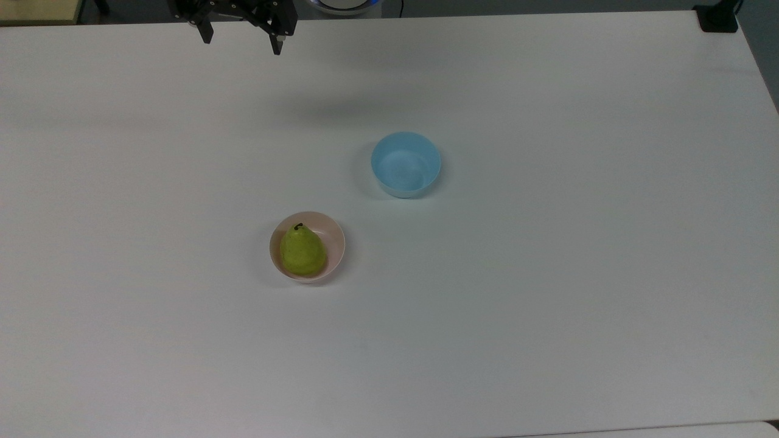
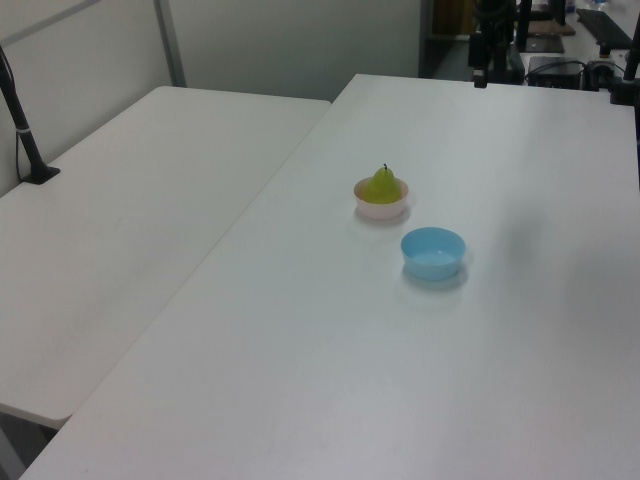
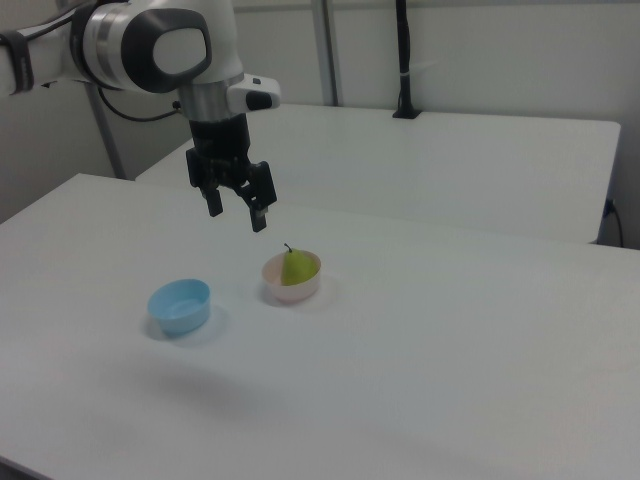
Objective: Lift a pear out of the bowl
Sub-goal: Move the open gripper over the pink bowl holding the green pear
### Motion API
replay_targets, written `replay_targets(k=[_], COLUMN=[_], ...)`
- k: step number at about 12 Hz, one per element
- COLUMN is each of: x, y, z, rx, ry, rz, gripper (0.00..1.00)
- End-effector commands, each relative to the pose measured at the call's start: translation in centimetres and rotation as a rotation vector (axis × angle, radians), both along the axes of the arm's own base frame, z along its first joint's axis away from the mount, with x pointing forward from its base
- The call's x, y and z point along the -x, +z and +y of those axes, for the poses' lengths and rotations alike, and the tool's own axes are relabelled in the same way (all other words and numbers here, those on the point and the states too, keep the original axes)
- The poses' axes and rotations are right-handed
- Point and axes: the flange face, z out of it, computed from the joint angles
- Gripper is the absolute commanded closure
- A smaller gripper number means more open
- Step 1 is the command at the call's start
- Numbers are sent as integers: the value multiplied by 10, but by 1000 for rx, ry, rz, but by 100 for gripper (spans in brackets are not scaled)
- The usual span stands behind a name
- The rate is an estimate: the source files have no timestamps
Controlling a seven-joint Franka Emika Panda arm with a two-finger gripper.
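Observation:
A yellow-green pear (image 1: 302, 250) (image 2: 383, 185) (image 3: 295, 268) with a dark stem stands upright in the pale pink bowl (image 1: 335, 238) (image 2: 381, 210) (image 3: 292, 290) on the white table. My gripper (image 1: 242, 42) (image 3: 236, 214) hangs open and empty high above the table. In the top view it is at the upper edge, far from the bowl. In the right view it is up and to the left of the pear.
A light blue bowl (image 1: 406, 164) (image 2: 433, 252) (image 3: 180, 305) sits empty on the white table (image 1: 548, 274), up and to the right of the pink one in the top view. A second white table (image 2: 120, 230) adjoins. A black post (image 3: 403, 60) stands behind.

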Motion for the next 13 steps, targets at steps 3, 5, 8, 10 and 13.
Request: replay_targets(k=[3, 5, 8, 10, 13], x=[-6, -9, -40, -78, -130], y=[5, 3, -6, -25, -85], z=[-8, -8, -5, 15, 47], rx=[11, 10, 3, -36, 9], ry=[-6, -9, -18, -26, -65], rz=[-12, -12, -21, -52, -153], gripper=[0, 0, 0, 0, 0])
